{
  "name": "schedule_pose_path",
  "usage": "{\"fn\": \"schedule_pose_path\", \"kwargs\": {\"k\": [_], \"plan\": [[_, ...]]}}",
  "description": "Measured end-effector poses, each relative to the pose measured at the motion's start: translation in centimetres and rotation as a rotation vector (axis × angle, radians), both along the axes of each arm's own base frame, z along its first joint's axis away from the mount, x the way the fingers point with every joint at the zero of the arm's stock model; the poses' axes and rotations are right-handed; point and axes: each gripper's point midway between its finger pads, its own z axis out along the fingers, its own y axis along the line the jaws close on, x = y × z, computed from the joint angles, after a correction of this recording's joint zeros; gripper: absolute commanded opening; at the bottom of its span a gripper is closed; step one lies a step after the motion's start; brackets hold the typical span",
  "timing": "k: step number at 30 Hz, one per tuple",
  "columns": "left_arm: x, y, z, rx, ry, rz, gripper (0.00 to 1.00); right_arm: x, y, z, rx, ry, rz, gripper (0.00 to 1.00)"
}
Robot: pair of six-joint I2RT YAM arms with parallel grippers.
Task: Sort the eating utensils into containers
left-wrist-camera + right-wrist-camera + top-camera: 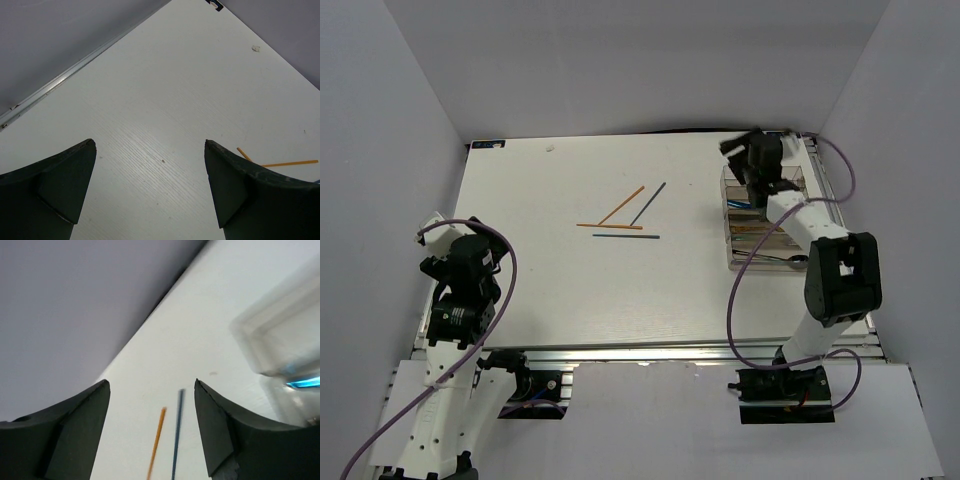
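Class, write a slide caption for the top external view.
Right gripper open at the far end of the clear tray; four chopsticks lie mid-table; left gripper open.

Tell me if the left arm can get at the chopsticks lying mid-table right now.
Probably yes. The left gripper is open and empty, and only bare table lies between it and the chopsticks; the right gripper is off by the tray.

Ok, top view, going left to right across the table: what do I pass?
Left gripper → loose chopsticks → tray.
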Motion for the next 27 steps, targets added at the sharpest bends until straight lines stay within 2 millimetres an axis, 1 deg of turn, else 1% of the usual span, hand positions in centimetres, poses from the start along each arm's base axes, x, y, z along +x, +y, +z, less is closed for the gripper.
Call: {"fn": "schedule_pose_path", "kwargs": {"k": [1, 2, 3, 4, 5, 6, 7, 8, 9, 10, 11, 12, 14, 16, 17, 19, 24, 26, 27], "plan": [[0.0, 0.0, 0.0, 0.000, 0.000, 0.000, 0.98, 0.8, 2.5, 2.4, -0.066, -0.049, 0.122, 0.74], [0.0, 0.0, 0.0, 0.000, 0.000, 0.000, 0.98, 1.4, 5.4, 4.4, -0.150, -0.093, 0.268, 0.74], [0.0, 0.0, 0.0, 0.000, -0.001, 0.000, 0.98, 1.8, 8.4, 6.5, -0.225, -0.149, 0.405, 0.72], [0.0, 0.0, 0.0, 0.000, -0.001, 0.000, 0.98, 2.1, 11.8, 8.3, -0.316, -0.216, 0.553, 0.71], [0.0, 0.0, 0.0, 0.000, -0.002, 0.000, 0.98, 1.9, 14.6, 8.9, -0.409, -0.244, 0.674, 0.71], [0.0, 0.0, 0.0, 0.000, -0.002, 0.000, 0.98, 1.5, 17.2, 9.3, -0.495, -0.257, 0.774, 0.71], [0.0, 0.0, 0.1, 0.000, -0.003, 0.000, 0.98, 1.1, 19.6, 9.2, -0.581, -0.276, 0.864, 0.70], [0.0, 0.0, 0.0, 0.000, -0.002, 0.000, 0.98, 0.2, 21.7, 8.0, -0.662, -0.271, 0.952, 0.70], [0.0, 0.0, 0.0, 0.000, -0.002, 0.001, 0.98, -1.0, 23.3, 6.3, -0.732, -0.250, 1.033, 0.69], [0.0, 0.0, 0.0, 0.000, -0.002, 0.000, 0.98, -2.9, 24.7, 3.6, -0.804, -0.211, 1.130, 0.69], [0.0, 0.0, 0.0, 0.000, -0.002, 0.001, 0.98, -4.7, 25.6, 1.1, -0.861, -0.165, 1.215, 0.68], [0.0, 0.0, 0.0, 0.000, -0.002, 0.001, 0.98, -6.9, 26.4, -2.0, -0.915, -0.113, 1.312, 0.65], [0.0, 0.0, 0.0, 0.000, -0.002, 0.000, 0.98, -10.9, 26.8, -6.9, -0.982, -0.011, 1.478, 0.63], [0.0, 0.0, 0.0, 0.000, -0.001, 0.000, 0.98, -13.8, 26.4, -10.4, -1.012, 0.076, 1.605, 0.61], [0.0, 0.0, 0.0, 0.000, 0.000, 0.000, 0.98, -14.4, 26.1, -11.3, -1.019, 0.101, 1.637, 0.61], [0.0, 0.0, 0.0, 0.000, 0.001, 0.000, 0.98, -14.5, 25.4, -12.3, -1.040, 0.125, 1.667, 0.59], [0.1, 0.0, -0.1, 0.001, 0.005, 0.000, 0.98, -13.1, 24.2, -12.7, -1.087, 0.122, 1.678, 0.55], [0.1, 0.0, -0.2, 0.001, 0.009, 0.000, 0.98, -12.8, 23.9, -13.2, -1.108, 0.126, 1.686, 0.53], [0.2, 0.0, -0.2, 0.001, 0.011, 0.000, 0.98, -12.7, 23.8, -13.5, -1.119, 0.132, 1.692, 0.51]]}}
